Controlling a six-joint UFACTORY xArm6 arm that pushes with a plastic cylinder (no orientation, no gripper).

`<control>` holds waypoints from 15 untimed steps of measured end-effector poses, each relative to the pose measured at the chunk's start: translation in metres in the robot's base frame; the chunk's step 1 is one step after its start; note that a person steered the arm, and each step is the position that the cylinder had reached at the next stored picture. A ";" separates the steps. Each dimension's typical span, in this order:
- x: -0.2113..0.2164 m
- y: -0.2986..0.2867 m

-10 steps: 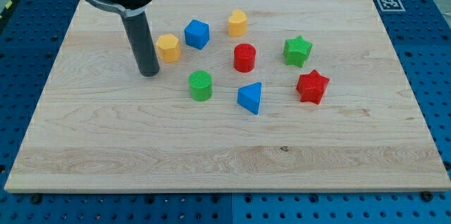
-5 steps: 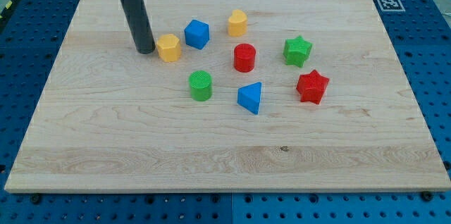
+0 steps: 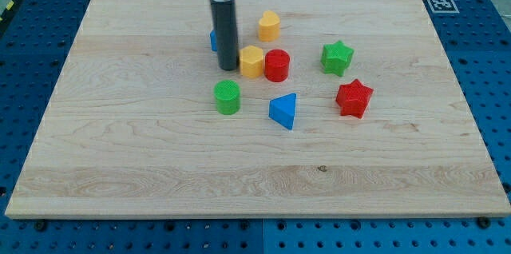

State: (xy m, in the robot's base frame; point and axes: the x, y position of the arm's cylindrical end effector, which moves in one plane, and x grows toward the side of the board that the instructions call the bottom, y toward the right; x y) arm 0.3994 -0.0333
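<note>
My tip [image 3: 228, 67] rests on the board against the left side of a yellow hexagonal block [image 3: 251, 61]. That yellow block touches the red cylinder [image 3: 277, 65] on its right. A blue block [image 3: 213, 39] sits behind the rod and is mostly hidden by it. Another yellow block [image 3: 269, 25] stands above the pair. Below the tip is a green cylinder [image 3: 227, 97], and a blue triangular block [image 3: 283, 111] lies to its right.
A green star block [image 3: 337, 57] and a red star block [image 3: 354, 98] stand toward the view's right on the wooden board [image 3: 120, 166]. A printed marker tag [image 3: 438, 2] sits just off the board's top right corner.
The rod swept up and then right, pushing the yellow hexagonal block rightward until it met the red cylinder. The blue block is now behind the rod.
</note>
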 end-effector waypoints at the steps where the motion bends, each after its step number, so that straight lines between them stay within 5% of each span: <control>1: 0.008 0.019; 5: 0.051 0.109; 7: 0.016 0.083; 11: 0.024 0.034; 15: -0.018 0.056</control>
State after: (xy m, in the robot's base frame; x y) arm 0.3813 0.0224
